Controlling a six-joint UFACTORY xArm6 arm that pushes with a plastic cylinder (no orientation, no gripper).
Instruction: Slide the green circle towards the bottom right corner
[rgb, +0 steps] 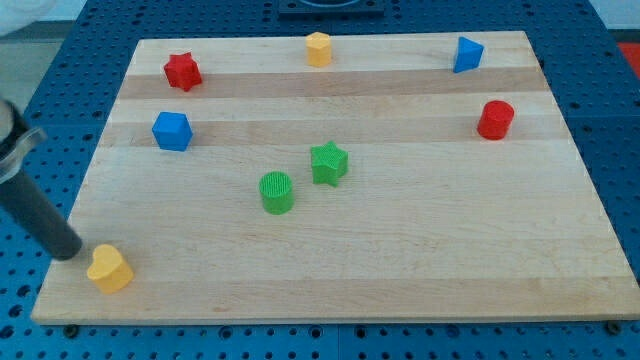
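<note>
Rod tip (68, 253) sits at the counter's (420, 270) near left edge, just beside the yellow heart (109, 268); no hand exists to clench. Green circle (277, 192) lies mid-counter, just left of the green star (328, 163). Best approach: circle around to its far-left side, then push diagonally.

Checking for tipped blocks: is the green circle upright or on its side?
Upright: the green circular block stands on the wooden board, its round ribbed top face upward.
</note>
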